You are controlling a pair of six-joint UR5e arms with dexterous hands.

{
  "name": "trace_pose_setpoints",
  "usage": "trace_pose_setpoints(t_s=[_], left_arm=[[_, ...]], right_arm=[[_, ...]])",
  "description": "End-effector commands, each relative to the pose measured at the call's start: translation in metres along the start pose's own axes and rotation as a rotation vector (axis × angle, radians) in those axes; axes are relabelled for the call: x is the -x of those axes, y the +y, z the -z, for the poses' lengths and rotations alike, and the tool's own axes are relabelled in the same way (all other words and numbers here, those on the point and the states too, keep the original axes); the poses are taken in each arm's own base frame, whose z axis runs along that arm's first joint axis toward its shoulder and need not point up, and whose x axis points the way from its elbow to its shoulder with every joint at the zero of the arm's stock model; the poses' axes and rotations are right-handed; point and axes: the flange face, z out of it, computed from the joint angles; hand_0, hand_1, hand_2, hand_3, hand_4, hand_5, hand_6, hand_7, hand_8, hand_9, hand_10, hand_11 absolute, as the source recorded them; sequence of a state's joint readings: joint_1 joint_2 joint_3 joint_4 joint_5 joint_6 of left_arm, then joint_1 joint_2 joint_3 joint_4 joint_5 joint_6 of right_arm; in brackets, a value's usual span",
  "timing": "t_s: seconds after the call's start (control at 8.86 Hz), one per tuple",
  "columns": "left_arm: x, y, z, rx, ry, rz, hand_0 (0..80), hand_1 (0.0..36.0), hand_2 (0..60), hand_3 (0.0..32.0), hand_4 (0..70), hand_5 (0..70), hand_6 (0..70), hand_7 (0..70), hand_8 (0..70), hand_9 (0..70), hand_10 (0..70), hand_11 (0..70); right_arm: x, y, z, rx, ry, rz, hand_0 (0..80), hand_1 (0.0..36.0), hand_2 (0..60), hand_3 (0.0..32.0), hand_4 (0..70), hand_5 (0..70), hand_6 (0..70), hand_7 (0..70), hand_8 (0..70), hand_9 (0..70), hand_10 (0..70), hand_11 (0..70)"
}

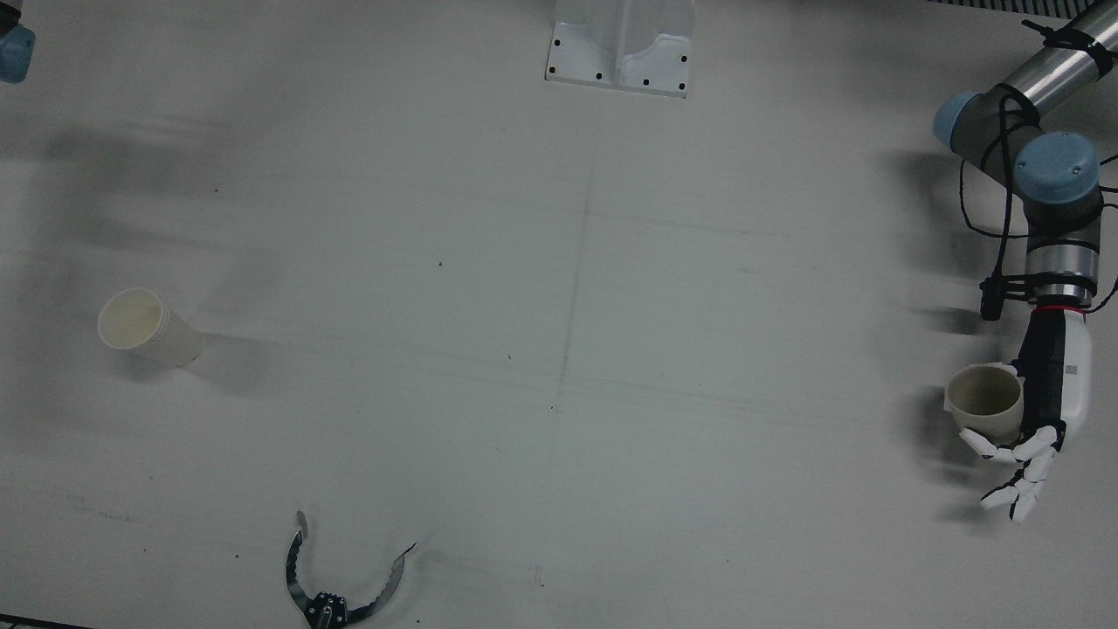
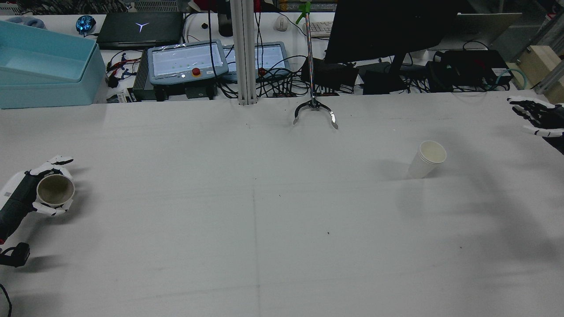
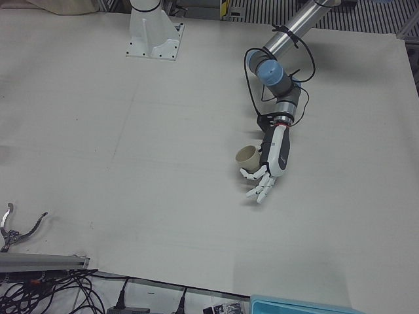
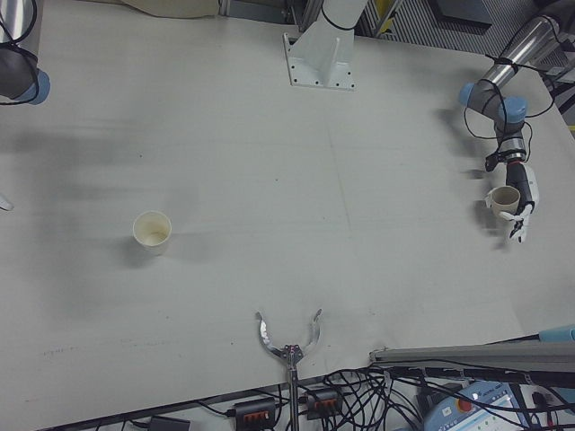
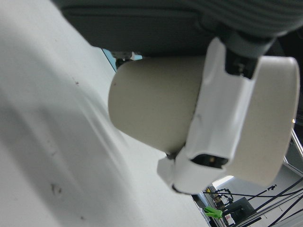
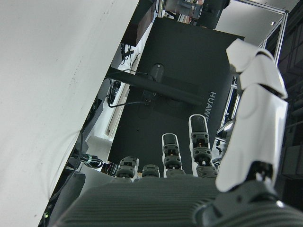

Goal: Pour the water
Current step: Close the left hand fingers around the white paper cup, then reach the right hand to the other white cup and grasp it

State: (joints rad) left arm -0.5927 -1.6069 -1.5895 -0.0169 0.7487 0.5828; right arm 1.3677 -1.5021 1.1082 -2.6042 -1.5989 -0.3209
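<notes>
The desk (image 2: 264, 229) separates both cups widely. The white cup (image 2: 426, 159) stands far across from the left hand (image 1: 1039, 411), which grips the beige cup (image 1: 985, 399). The right hand (image 2: 535, 116) hovers with fingers spread, holding nothing. Pouring appears not yet begun.

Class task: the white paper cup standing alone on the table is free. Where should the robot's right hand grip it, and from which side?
Grip the white paper cup around its side wall, below the rim, coming in level from the open right hand's side. It stands upright with its mouth open, so a top grasp would likely crush or block the rim.
</notes>
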Motion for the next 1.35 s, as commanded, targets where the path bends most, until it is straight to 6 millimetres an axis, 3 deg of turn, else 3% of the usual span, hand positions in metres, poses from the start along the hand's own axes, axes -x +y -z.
trace_pose_setpoints(t_s=[0.0,0.34,0.79,0.9,1.24], left_arm=[[0.001,0.010,-0.005,0.023,0.009,0.032,80.0,36.0,60.0,0.0,70.0,70.0,18.7,20.2,8.5,11.1,10.0,17.6],[0.005,0.003,0.001,-0.007,-0.072,0.121,80.0,36.0,60.0,0.0,70.0,70.0,18.9,20.3,9.4,11.0,9.6,17.1],[0.005,0.006,0.002,-0.001,-0.090,0.132,80.0,36.0,60.0,0.0,70.0,70.0,19.8,20.3,10.3,11.0,9.0,16.6],[0.005,0.005,0.002,-0.005,-0.090,0.135,80.0,36.0,60.0,0.0,70.0,70.0,19.3,19.8,10.4,10.8,8.9,16.5],[0.004,0.007,0.001,-0.007,-0.083,0.137,80.0,36.0,60.0,0.0,70.0,70.0,18.2,18.9,10.8,10.3,8.2,15.5]], right_arm=[[-0.016,0.014,-0.018,0.045,0.025,-0.002,52.6,21.5,25.3,0.0,20.9,24.7,8.6,18.9,0.9,3.6,4.4,8.3],[-0.040,0.022,-0.024,0.063,0.068,-0.006,53.0,21.5,25.1,0.0,20.6,25.1,8.5,18.9,1.2,3.4,3.9,7.6],[-0.118,0.068,-0.057,0.138,0.139,0.026,52.8,21.5,24.2,0.0,18.6,25.4,7.7,18.8,1.6,3.3,3.7,7.3],[-0.121,0.078,-0.062,0.161,0.139,0.038,54.3,22.4,22.6,0.0,17.4,24.9,7.1,18.1,1.8,2.9,3.5,7.1],[-0.132,0.080,-0.058,0.163,0.160,0.040,56.4,23.2,19.2,0.0,17.9,26.4,7.0,18.4,1.8,2.4,2.5,5.8]])
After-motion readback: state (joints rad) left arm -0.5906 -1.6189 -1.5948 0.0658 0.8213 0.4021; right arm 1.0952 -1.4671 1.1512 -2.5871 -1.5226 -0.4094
